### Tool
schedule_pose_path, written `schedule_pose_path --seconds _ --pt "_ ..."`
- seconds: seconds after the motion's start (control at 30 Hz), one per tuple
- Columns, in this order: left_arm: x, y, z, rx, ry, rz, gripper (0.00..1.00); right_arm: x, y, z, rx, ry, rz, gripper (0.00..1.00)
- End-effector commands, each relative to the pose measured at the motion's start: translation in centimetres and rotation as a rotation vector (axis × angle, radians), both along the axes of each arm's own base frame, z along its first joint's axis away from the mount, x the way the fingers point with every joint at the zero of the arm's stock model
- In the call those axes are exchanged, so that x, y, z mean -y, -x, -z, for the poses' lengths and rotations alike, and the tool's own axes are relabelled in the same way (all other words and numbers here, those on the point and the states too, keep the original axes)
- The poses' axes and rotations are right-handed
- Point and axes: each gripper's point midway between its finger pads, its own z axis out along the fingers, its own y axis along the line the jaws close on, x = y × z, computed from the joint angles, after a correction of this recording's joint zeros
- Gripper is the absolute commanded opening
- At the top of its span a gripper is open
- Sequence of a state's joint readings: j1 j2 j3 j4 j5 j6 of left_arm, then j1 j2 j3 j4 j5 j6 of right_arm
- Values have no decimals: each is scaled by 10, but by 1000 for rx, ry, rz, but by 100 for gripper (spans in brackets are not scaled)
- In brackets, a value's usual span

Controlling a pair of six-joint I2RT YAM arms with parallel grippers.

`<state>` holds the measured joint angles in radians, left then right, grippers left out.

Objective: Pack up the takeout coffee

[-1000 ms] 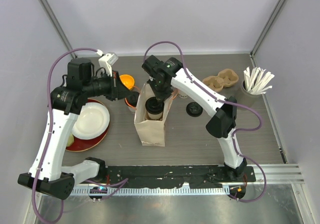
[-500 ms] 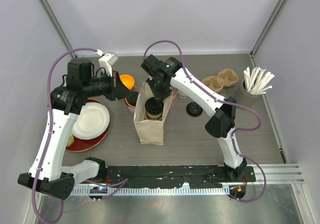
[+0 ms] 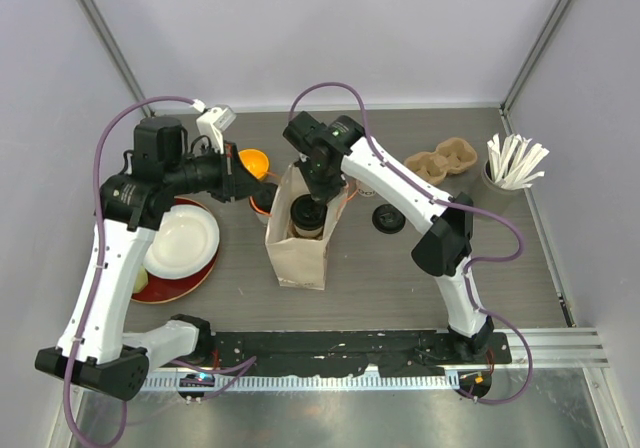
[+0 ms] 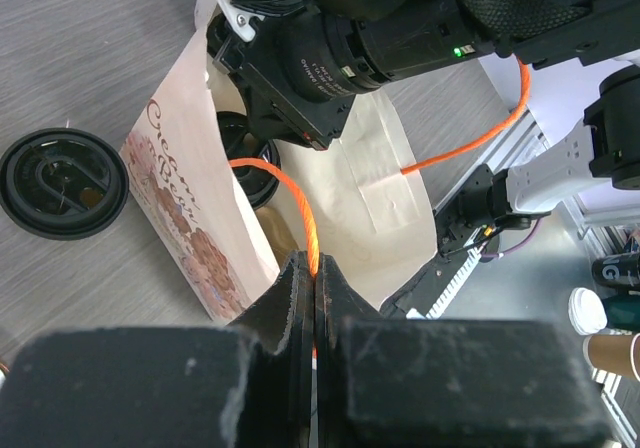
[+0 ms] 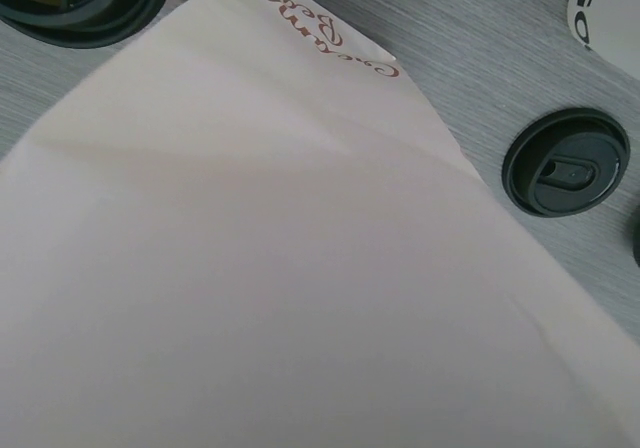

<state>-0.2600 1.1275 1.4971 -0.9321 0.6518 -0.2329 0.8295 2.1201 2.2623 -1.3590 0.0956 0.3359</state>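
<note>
1. Since a second ago, slight leftward drift of the paper bag's near end; both arms close to the same poses.
2. Bag upright at mid tabletop, mouth open, brown print on one outer wall.
3. Left fingers pinched fully together on the bag's orange handle, cord clamped between them, at the left side of the bag mouth.
4. Right fingers down at the bag mouth, right above the bagged cup. Spread or closed: cannot tell. Tips hidden from above, and only bag paper up close in the right wrist view.
5. Bagged cup: white paper, black lid, upright inside the bag. Lid also seen through the mouth in the left wrist view.
6. Outside cup: same black lid and white side, on the tabletop just left of the bag, close under the left fingers, partly covered.
7. Separate black lid on the tabletop right of the bag, apart from it; whether on a cup or not, cannot tell.
8. Elsewhere: white plate on red plate at left, orange bowl just behind the left fingers, cardboard cup carrier and holder of white sticks at back right.
</note>
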Motion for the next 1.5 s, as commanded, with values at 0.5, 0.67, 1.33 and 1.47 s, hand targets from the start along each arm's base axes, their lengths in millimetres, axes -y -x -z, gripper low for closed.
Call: schedule_pose_path --seconds 0.5,0.67,1.33,1.47 --pt "1 12 -5 61 11 45 0 3 29 -42 -134 -140 74 1" --pt "0 16 -4 59 10 48 0 -1 42 -18 -264 -129 78 1" --pt "1 15 -4 55 21 44 0 2 16 18 -126 58 156 1" --pt "2 14 -5 55 20 44 0 3 14 12 -107 49 160 3"
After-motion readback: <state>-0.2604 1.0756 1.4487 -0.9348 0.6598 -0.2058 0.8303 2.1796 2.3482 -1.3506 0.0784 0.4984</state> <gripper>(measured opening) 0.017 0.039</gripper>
